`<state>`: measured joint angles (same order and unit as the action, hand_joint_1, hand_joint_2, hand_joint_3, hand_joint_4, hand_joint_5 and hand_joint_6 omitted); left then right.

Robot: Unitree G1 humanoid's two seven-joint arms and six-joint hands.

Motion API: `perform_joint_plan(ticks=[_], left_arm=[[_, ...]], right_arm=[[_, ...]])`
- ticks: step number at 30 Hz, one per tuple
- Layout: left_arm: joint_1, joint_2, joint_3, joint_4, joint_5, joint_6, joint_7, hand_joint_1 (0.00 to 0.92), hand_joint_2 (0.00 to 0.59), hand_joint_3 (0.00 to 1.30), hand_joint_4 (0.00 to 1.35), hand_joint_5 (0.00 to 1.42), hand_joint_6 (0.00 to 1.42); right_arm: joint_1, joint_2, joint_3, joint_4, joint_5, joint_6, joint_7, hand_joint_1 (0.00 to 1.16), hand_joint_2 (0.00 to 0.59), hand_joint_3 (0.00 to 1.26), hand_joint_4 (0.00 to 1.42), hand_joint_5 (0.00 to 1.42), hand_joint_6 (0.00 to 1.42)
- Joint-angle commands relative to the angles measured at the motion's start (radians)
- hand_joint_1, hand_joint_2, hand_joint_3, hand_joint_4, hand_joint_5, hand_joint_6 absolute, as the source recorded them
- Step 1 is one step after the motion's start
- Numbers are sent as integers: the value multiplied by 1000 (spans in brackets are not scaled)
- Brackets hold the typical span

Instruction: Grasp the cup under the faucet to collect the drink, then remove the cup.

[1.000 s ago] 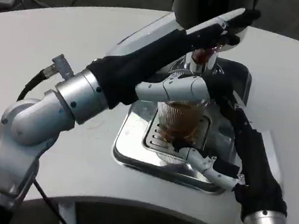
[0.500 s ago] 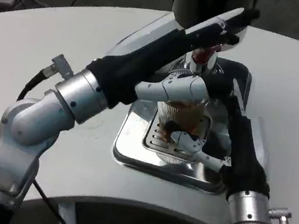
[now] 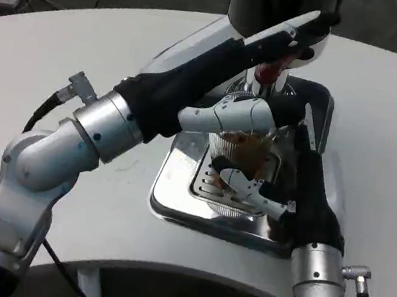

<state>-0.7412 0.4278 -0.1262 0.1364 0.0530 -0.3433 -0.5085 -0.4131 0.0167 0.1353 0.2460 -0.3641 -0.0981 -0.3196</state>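
Cup [image 3: 242, 161], clear plastic and partly filled with brown drink, stands upright on the slotted grate of a shiny metal drip tray [image 3: 179, 189], directly below the faucet [image 3: 266, 73] of a drink dispenser [image 3: 274, 6] at the far side of the white worktop [image 3: 72, 53]. Its long axis runs straight up and down, mouth toward the spout.

Right robot hand [image 3: 245, 151] is the nearer one. It comes in from the cup's right side, the black-sleeved forearm lying just beside the tray. The left hand's white thumb crosses the cup near its rim and a white finger of the right hand crosses near its base; the right hand is still open around the cup, not yet gripping it. Any contact on the far side is hidden.

Left robot hand [image 3: 299, 34] is higher and farther back, reaching over the cup to the top of the faucet. It rests on the dispenser's tap, and its fingers are open there.

Judged from this, the cup lies to the left of the right palm, so removing it would call for drawing it sideways or toward the robot while keeping it upright; tipping would spill the drink.
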Motion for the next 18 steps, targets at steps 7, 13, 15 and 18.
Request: perform_joint_plan(ticks=[7, 13, 15, 18], left_arm=[[14, 12, -6, 25, 25, -10, -11, 0, 91, 69, 46, 150, 74], [12, 11, -5, 30, 25, -11, -9, 0, 92, 69, 46, 150, 74], [11, 13, -4, 33, 25, -12, -9, 0, 92, 69, 46, 150, 74], [11, 15, -3, 37, 25, -13, -10, 0, 93, 69, 46, 150, 74]], right_arm=[[-59, 29, -2, 100, 3, -37, -47, 819, 142, 2, 9, 15, 129], [-89, 41, -11, 157, 13, -52, -76, 775, 155, 3, 11, 15, 113], [-99, 44, -13, 171, 15, -57, -83, 765, 157, 3, 11, 15, 113], [-114, 47, -12, 183, 14, -56, -90, 756, 157, 3, 19, 25, 113]])
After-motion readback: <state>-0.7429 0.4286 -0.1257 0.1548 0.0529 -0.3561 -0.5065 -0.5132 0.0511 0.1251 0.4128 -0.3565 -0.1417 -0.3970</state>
